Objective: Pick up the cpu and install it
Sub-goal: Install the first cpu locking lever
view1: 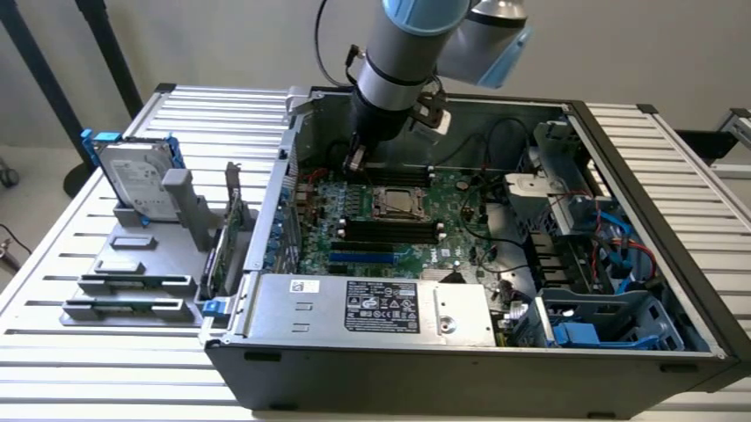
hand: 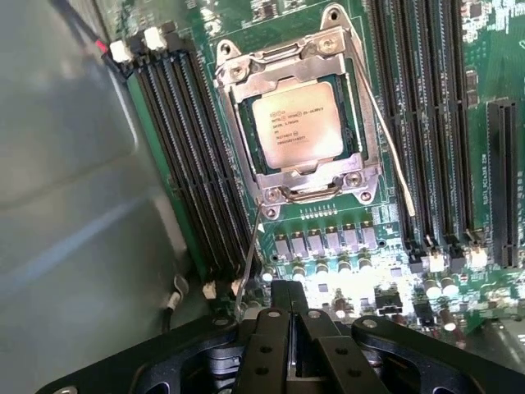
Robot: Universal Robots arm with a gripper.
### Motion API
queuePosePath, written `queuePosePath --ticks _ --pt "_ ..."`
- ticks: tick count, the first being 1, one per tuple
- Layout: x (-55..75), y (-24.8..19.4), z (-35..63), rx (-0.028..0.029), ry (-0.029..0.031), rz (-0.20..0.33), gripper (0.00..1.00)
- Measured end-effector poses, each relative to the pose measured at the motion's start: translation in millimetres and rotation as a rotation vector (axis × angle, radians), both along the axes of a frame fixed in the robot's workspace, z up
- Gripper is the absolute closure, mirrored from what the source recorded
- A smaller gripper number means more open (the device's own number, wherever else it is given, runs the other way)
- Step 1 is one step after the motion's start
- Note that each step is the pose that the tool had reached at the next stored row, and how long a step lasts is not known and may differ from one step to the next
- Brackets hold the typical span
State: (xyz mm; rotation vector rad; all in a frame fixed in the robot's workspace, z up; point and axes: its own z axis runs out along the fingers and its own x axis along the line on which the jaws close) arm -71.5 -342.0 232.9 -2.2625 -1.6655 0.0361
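The cpu [hand: 297,125], a small silver-grey square with printed text, lies flat in the motherboard socket, with the metal retention frame [hand: 289,182] around it. In the exterior view the cpu [view1: 397,202] sits mid-board inside the open computer case. My gripper [hand: 295,289] is shut, its black fingers pressed together with nothing between them. It hovers over the board a short way from the socket edge. From outside, the gripper [view1: 355,161] hangs just beyond the socket's far corner, toward the exterior view's left.
Two thin wire levers [hand: 385,148] run beside the socket. Dark memory slots [hand: 193,148] flank it. The case wall [view1: 285,167] stands close to the arm. A power supply [view1: 375,303] fills the near side. Outside the case, a grey rack holds a hard drive [view1: 135,176].
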Motion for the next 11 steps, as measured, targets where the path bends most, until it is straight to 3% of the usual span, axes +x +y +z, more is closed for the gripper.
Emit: queuePosePath --ticks 2,5,7,11 --pt "0.0 0.0 0.0 -0.0001 0.0106 -0.024 0.89" --pt "-1.0 -0.1 0.0 0.0042 0.0192 -0.045 0.89" --pt "-2.6 -0.7 0.5 0.0164 0.0252 -0.052 0.89" --pt "-8.0 -2.3 1.8 0.046 0.0354 -0.06 0.89"
